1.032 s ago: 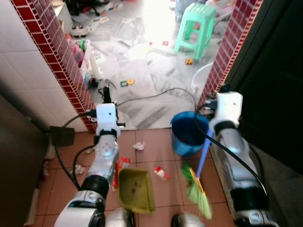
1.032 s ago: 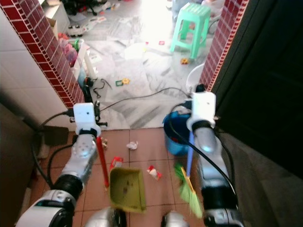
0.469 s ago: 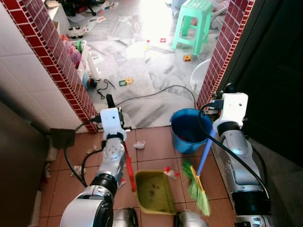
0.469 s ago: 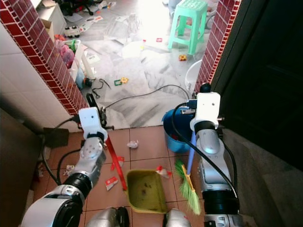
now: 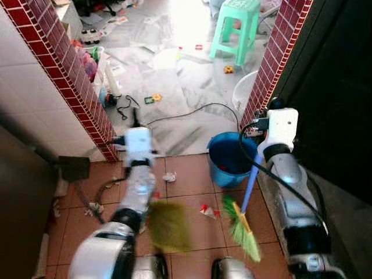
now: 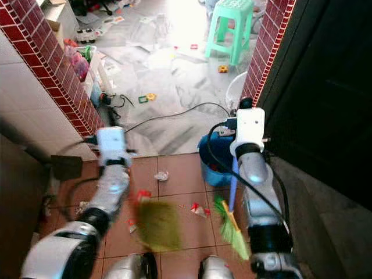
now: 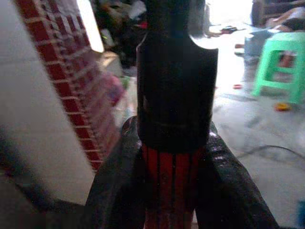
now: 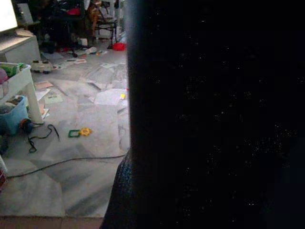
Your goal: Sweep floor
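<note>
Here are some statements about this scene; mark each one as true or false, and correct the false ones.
1. The blue bucket stands on the terracotta tiles near the doorway. True.
2. The broom has red bristles. False: the bristles are green, on a blue handle.
3. The dustpan looks sharp. False: it is blurred.
4. A green stool stands in the bright room beyond. True.
5. The left gripper is shut on a red and black handle. True.

Tiled floor point(image 5: 180, 192) bears bucket point(image 5: 228, 160), scraps point(image 5: 169, 176), stool point(image 5: 237, 23).
</note>
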Robot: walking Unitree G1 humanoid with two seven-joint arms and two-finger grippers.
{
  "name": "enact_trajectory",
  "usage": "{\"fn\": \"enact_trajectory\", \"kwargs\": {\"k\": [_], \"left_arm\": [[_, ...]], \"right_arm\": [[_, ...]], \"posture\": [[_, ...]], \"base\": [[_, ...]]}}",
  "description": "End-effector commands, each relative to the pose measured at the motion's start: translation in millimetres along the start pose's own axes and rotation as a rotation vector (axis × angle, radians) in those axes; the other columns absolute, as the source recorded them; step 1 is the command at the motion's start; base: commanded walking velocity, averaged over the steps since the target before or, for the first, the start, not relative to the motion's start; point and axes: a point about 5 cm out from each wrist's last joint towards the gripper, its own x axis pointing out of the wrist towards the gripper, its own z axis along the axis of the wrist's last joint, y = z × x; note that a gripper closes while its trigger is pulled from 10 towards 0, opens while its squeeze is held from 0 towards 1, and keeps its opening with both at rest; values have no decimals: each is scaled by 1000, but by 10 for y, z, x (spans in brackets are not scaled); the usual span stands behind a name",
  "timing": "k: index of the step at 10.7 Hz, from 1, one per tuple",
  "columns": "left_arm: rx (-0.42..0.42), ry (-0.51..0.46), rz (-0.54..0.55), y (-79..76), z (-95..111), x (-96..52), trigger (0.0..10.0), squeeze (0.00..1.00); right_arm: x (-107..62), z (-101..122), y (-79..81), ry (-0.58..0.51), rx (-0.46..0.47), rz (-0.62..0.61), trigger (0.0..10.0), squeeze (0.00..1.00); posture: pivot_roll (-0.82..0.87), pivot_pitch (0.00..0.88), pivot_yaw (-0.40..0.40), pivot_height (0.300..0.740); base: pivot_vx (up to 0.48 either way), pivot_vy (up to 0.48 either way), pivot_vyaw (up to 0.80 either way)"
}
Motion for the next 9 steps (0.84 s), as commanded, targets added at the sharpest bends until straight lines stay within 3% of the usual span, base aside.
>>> {"fn": "enact_trajectory", "kwargs": {"k": [1,2,5,6,9], "left_arm": [[12,13,8,25,-43,-20,10000,0],[41,56,-9,-6,-117,-56,10000,0],[-8,90,-40,-114,-138,-99,10000,0],[-11,119,-42,-137,-158,-103,10000,0],[-73,184,-96,-251,-190,-139,10000,0]], "right_arm": [[38,37,41,-16,2,23,10000,0],[60,37,79,-18,7,42,10000,0],[83,19,137,-6,62,78,10000,0],[108,-15,131,43,159,70,10000,0],[205,14,59,76,288,19,10000,0]], "posture": [[-155,102,47,740],[-157,91,46,740],[-164,78,48,740],[-168,71,46,740],[-172,60,43,740]], "base": [[0,0,0],[0,0,0],[0,0,0],[0,0,0],[0,0,0]]}}
